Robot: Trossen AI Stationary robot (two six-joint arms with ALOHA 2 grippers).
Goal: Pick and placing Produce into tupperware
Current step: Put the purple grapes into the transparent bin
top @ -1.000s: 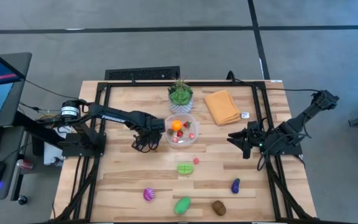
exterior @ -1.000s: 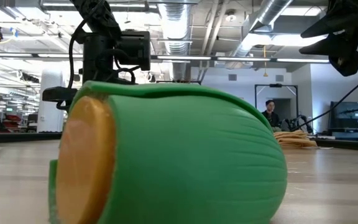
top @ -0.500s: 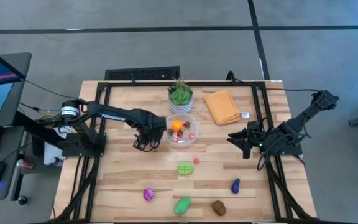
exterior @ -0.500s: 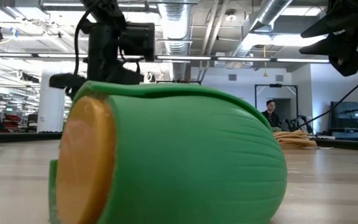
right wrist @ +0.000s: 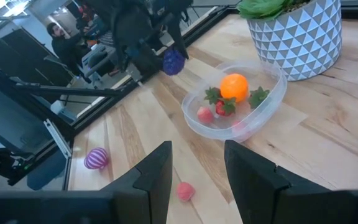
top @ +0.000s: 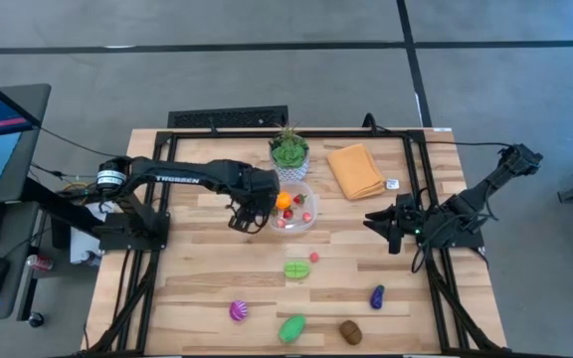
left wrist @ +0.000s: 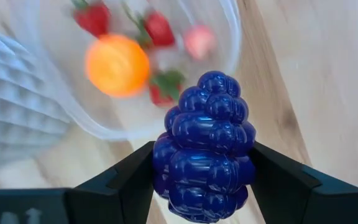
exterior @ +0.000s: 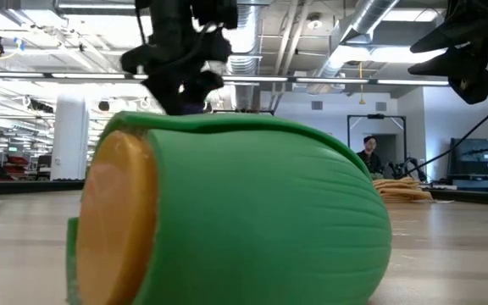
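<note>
My left gripper (top: pixel 251 211) hangs just left of the clear tupperware (top: pixel 307 225), shut on a dark blue toy grape cluster (left wrist: pixel 204 146), which also shows in the right wrist view (right wrist: pixel 173 61). The tupperware holds an orange (top: pixel 283 200) and small red strawberries (right wrist: pixel 219 106). More produce rests on the wood nearer the front edge: a green piece (top: pixel 296 268), a pink-purple one (top: pixel 238 311), a green one (top: pixel 291 327), a brown one (top: pixel 350 331) and a purple one (top: pixel 377 295). My right gripper (right wrist: pixel 197 168) waits open at the table's right side. My left gripper pinches the grape cluster between its two fingers, which sit on its two opposite sides (left wrist: pixel 157 158) at the wide part. The fingers come from above, pointing steeply down. The cluster is lifted clear of the table, its narrow end pointing away from the wrist.
A potted plant in a white patterned pot (top: pixel 288 154) stands just behind the tupperware. A folded orange cloth (top: pixel 355 170) lies at the back right. A black frame (top: pixel 157 199) runs along the table's sides. The big green toy (exterior: pixel 244 212) fills the low view.
My left gripper has risen from the table and gone toward the tupperware, tipping a little, with the grape cluster still between its fingers and now lifted clear.
</note>
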